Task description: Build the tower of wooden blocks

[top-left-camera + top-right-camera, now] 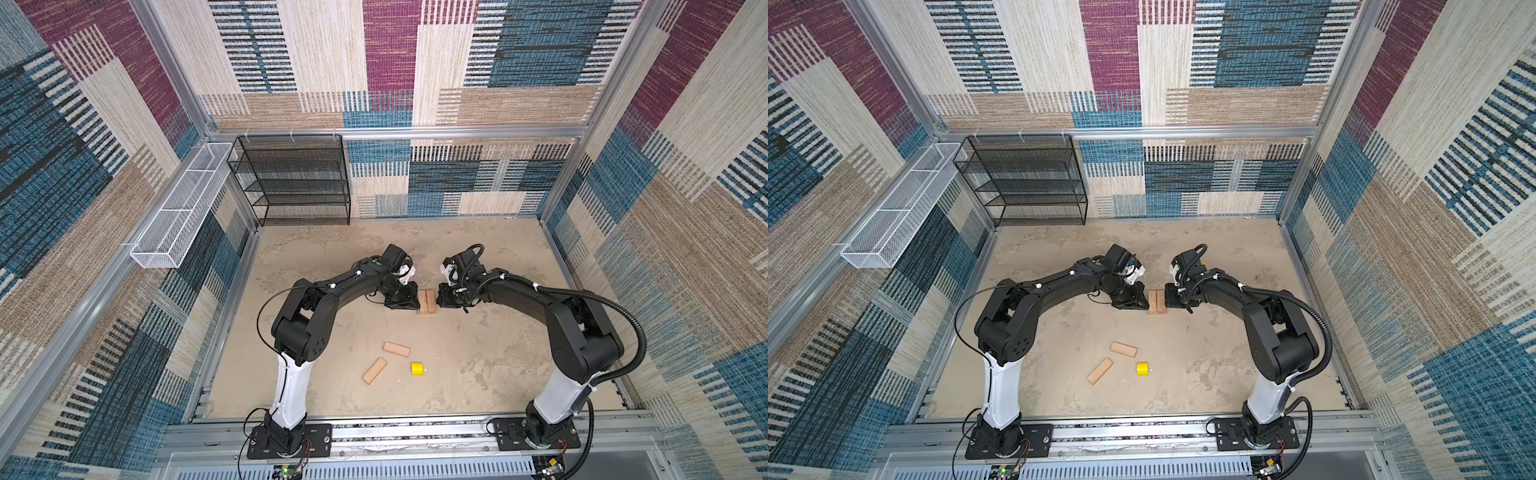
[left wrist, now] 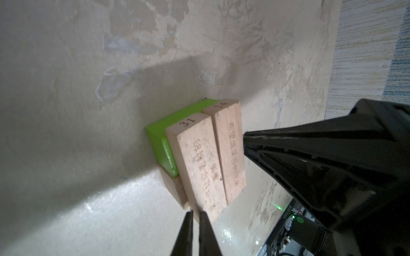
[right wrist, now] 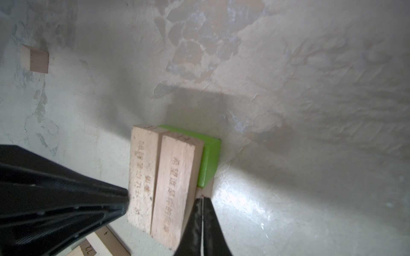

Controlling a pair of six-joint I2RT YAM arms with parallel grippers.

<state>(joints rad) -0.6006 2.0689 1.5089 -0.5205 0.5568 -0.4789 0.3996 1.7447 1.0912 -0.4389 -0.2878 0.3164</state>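
Note:
The tower stands mid-table: two tan planks side by side on a lime-green brick, with tan wood under it. My left gripper is shut and empty, its tips at the tower's left side. My right gripper is shut and empty too, tips against the right side. Two loose tan planks and a yellow piece lie nearer the front.
A small tan block lies apart on the table; the top views do not show it. A black mesh shelf stands at the back left and a white wire basket hangs on the left wall.

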